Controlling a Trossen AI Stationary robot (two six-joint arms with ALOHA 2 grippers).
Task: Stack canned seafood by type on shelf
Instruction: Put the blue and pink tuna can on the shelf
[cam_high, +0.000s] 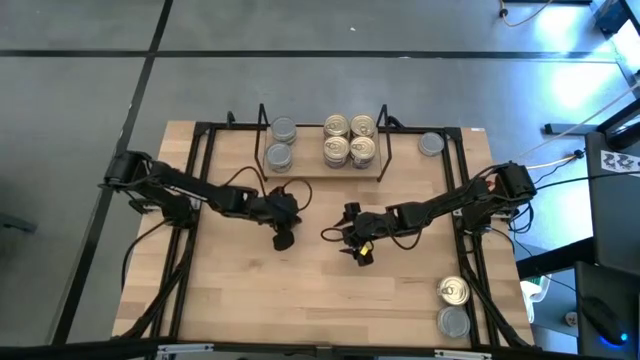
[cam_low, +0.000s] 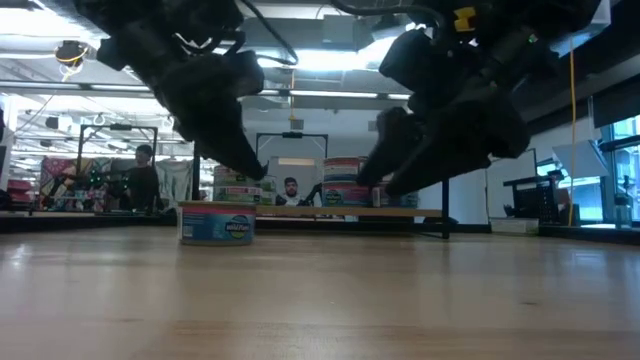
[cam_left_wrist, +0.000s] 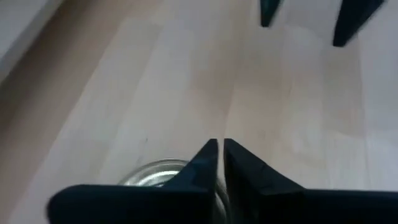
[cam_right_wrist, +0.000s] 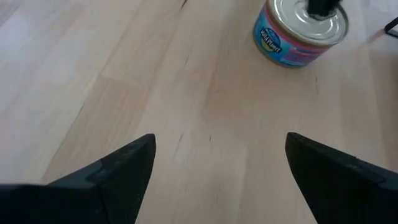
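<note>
A tin with a blue and pink label and a plain silver top (cam_right_wrist: 300, 30) stands on the tabletop near the middle (cam_low: 217, 222). My left gripper (cam_high: 283, 238) is shut and slants down over that tin; the low view shows a gap between its tips (cam_low: 258, 170) and the tin's top (cam_left_wrist: 152, 172). My right gripper (cam_high: 360, 253) hangs open to the tin's right (cam_right_wrist: 219, 140), nothing between its fingers. On the shelf (cam_high: 308, 152) at the far edge stand two grey-topped tins (cam_high: 280, 144) at its left and several gold-topped tins (cam_high: 349, 139) toward its right.
A grey-topped tin (cam_high: 431, 144) stands on the table right of the shelf. A gold-topped tin (cam_high: 454, 291) and a grey-topped one (cam_high: 453, 321) stand by the near right corner. Black frame rails (cam_high: 196, 180) run along both table sides. People (cam_low: 142, 170) sit in the room beyond.
</note>
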